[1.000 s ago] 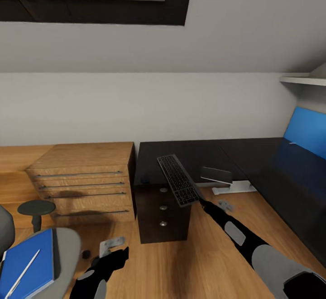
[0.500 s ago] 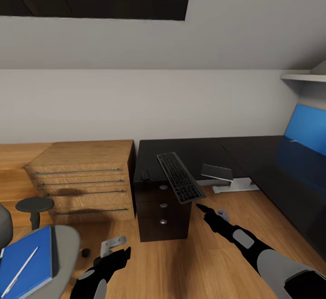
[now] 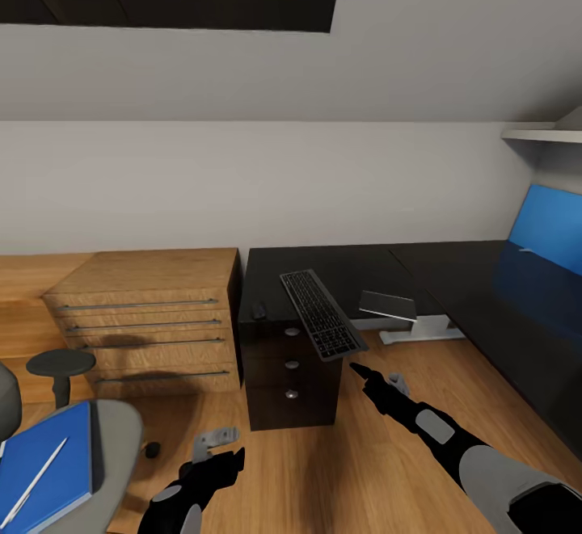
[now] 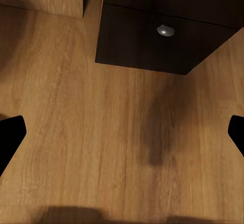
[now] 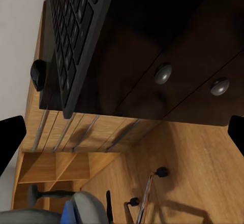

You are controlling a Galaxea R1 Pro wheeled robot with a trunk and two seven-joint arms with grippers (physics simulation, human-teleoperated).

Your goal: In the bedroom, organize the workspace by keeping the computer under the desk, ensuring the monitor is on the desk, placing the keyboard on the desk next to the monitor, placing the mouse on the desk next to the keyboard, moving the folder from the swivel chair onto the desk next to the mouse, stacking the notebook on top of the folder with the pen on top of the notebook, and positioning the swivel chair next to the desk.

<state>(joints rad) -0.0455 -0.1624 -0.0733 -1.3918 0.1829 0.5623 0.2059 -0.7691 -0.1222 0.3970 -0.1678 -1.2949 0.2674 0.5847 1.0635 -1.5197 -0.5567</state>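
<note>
Head view: keyboard (image 3: 322,313) overhangs the counter (image 3: 339,271) edge; folder (image 3: 44,464) with pen (image 3: 34,471) lies on the chair (image 3: 105,445). Both end effectors spread, empty.

Glossy black desk (image 3: 453,275): keyboard (image 3: 322,313) overhanging front edge, maybe mouse (image 3: 259,309) beside

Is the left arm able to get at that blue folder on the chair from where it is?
Probably yes. The folder lies uncovered on the chair with only the pen on it, and the left gripper hangs open nearby, nothing between them.
</note>
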